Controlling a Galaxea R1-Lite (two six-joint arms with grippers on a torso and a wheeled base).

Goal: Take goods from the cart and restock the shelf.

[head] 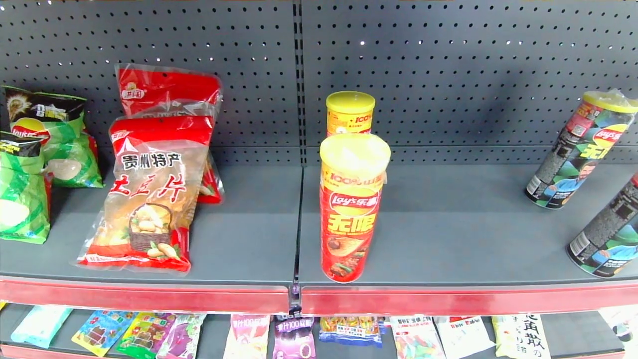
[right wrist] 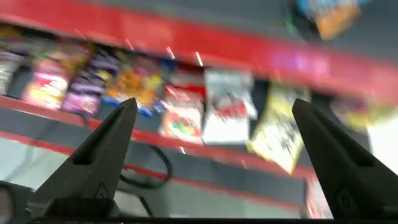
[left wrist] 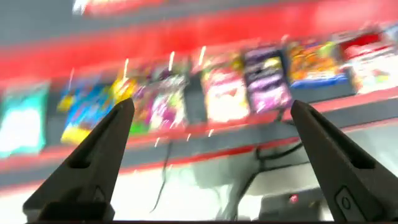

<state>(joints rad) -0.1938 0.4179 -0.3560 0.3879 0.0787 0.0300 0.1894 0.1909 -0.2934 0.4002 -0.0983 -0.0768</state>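
Shelf (head: 463,299) front, with its lower row of packets (left wrist: 224,93), lies straight beyond left gripper (left wrist: 212,104) and right gripper (right wrist: 215,102) (both spread wide, holding nothing); neither arm looks nearer.

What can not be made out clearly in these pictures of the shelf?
Head view: the rear can is mostly hidden by the front can.
Head view: the rear red bag is partly covered by the front bag.
Head view: the lower dark can is cut off by the right edge.
Wrist views: the packets beyond the open left claw and open right claw are motion-blurred.
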